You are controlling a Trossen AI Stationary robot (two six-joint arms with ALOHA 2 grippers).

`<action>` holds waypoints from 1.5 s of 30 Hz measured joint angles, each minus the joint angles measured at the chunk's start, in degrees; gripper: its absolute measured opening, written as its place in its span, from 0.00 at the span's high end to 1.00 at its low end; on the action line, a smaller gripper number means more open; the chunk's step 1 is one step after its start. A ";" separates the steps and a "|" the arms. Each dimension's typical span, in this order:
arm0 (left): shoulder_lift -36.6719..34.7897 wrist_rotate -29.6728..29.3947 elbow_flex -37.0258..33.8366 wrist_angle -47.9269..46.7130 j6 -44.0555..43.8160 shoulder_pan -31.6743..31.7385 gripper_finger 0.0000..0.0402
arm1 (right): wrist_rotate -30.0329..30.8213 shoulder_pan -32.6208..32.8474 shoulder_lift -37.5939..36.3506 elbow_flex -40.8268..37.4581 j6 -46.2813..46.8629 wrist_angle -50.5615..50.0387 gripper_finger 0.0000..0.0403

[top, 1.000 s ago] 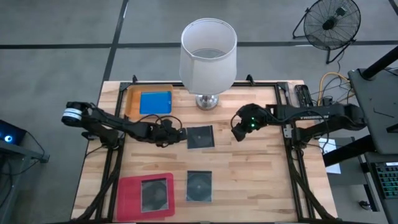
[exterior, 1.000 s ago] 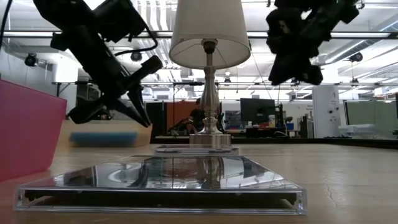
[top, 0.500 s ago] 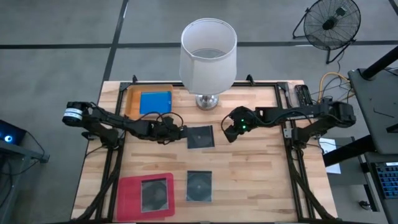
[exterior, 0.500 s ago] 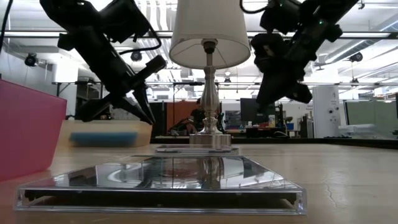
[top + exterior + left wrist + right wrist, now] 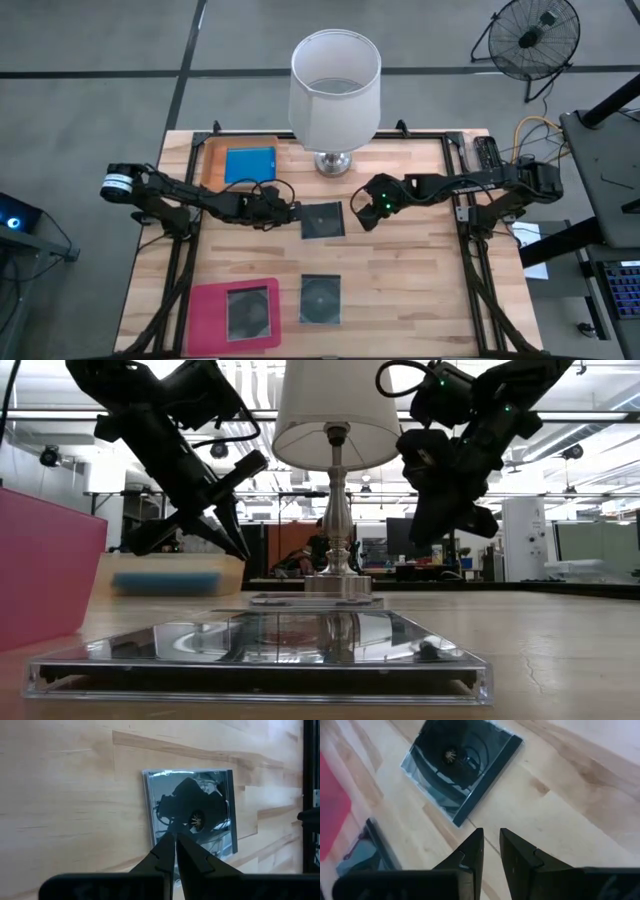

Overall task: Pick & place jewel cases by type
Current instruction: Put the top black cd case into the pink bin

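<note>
From above, the left end effector (image 5: 292,212) sits just beside one edge of a dark grey-transparent square jewel case with a round disc (image 5: 322,220) at the middle of the pale wooden desk (image 5: 400,280). The right end effector (image 5: 364,216) is near the opposite edge of that same case, so the case lies between the two. A second grey-transparent case (image 5: 320,299) lies well apart from both, toward the front edge, next to a flat magenta-pink tray (image 5: 205,305) holding a third grey case (image 5: 247,313). A solid bright blue case (image 5: 249,165) rests in a flat orange tray (image 5: 211,160) beyond the left end effector, beside a white-shaded lamp (image 5: 335,85).

From desk height, the front case (image 5: 260,655) fills the foreground; the left end effector (image 5: 232,545) hangs above the desk with its tips drawn together, and the right end effector (image 5: 432,532) hangs opposite it.

The left wrist view shows its fingers (image 5: 165,857) pressed shut on nothing, pointing at the central case (image 5: 192,815).

The right wrist view shows its fingers (image 5: 512,850) a narrow gap apart, empty, with the central case (image 5: 462,762) ahead of them.
</note>
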 joint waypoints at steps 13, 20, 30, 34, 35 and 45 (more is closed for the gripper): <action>-0.02 -0.20 0.00 -0.01 1.35 0.00 1.00 | -0.08 -0.55 0.12 0.02 1.72 0.54 0.52; -0.02 -0.20 0.00 0.00 1.35 0.00 1.00 | 0.16 -2.96 0.35 0.00 3.63 0.66 0.38; -0.04 -0.20 0.00 -0.02 1.86 0.00 1.00 | 0.16 -3.68 0.35 -0.09 4.31 0.85 0.29; -0.04 -0.19 0.00 -0.02 4.23 0.00 1.00 | 0.14 -3.64 0.35 -0.09 4.48 0.86 0.30; -0.04 -0.20 0.00 -0.06 3.75 0.01 1.00 | 0.12 -3.64 0.35 -0.09 4.48 0.88 0.30; 0.05 -0.20 -0.04 -5.35 8.87 0.74 1.00 | -0.02 -3.62 0.35 -0.09 2.73 0.92 0.34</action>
